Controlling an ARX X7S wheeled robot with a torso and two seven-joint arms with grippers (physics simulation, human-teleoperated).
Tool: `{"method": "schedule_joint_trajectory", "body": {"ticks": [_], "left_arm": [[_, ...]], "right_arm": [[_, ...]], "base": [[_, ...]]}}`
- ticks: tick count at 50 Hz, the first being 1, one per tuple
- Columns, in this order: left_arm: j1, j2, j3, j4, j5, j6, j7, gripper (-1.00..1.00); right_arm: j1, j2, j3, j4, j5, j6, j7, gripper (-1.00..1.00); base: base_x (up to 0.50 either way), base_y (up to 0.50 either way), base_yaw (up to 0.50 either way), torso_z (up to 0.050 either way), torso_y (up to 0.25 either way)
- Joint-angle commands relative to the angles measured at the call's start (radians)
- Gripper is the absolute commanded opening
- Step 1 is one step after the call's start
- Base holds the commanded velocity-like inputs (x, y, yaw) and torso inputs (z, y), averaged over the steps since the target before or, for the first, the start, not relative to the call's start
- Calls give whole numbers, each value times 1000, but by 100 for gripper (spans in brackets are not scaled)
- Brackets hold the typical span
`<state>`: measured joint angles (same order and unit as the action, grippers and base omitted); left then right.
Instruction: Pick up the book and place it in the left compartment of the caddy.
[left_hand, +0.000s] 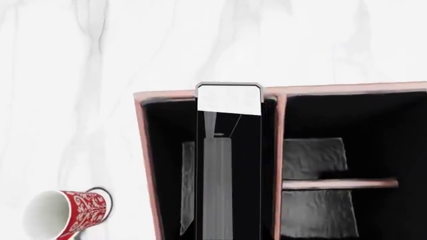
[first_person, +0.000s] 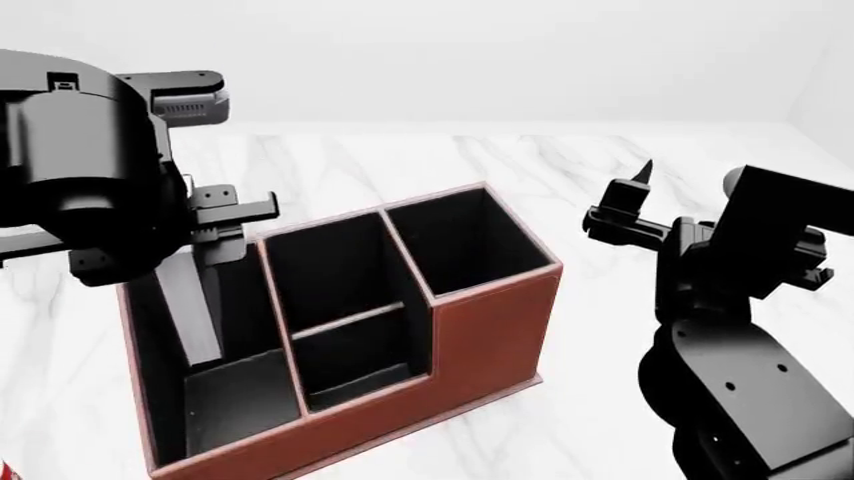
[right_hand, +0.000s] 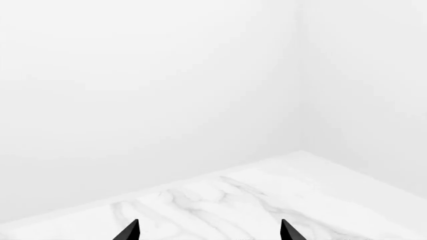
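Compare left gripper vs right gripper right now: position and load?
The left gripper is over the caddy, at its left compartment, with the book upright in it; whether it grips is hidden. The right gripper is open, empty, off to the caddy's side. Both are black.

Left arm raised at the head view's left, wrist bent downward, left gripper (first_person: 200, 290) pointing straight down, closure hidden, right arm lifted at the right, right gripper (right_hand: 209, 231) level, fingertips (right_hand: 130, 231) spread wide apart, holding nothing
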<state>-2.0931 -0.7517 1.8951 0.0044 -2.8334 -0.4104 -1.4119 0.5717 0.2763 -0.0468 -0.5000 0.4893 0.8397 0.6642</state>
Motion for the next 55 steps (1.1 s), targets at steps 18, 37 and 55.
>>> {"method": "schedule_joint_trajectory", "body": {"ticks": [18,37,55], "left_arm": [[186,14,47,-23,124,86,143,-100],[245,1,76,-1,180,129,147,-100],[337,-15,97,85,324,292,145,-100]], "right_arm": [[-12,5,-2,8,6,-18,6,100],[-10,10,1,6,16,-17,14,100],[-26,14,0,12,17,-34,17,100]], "base": [[0,0,0,0,1],[0,0,0,1,1],[0,0,0,1,1]]}}
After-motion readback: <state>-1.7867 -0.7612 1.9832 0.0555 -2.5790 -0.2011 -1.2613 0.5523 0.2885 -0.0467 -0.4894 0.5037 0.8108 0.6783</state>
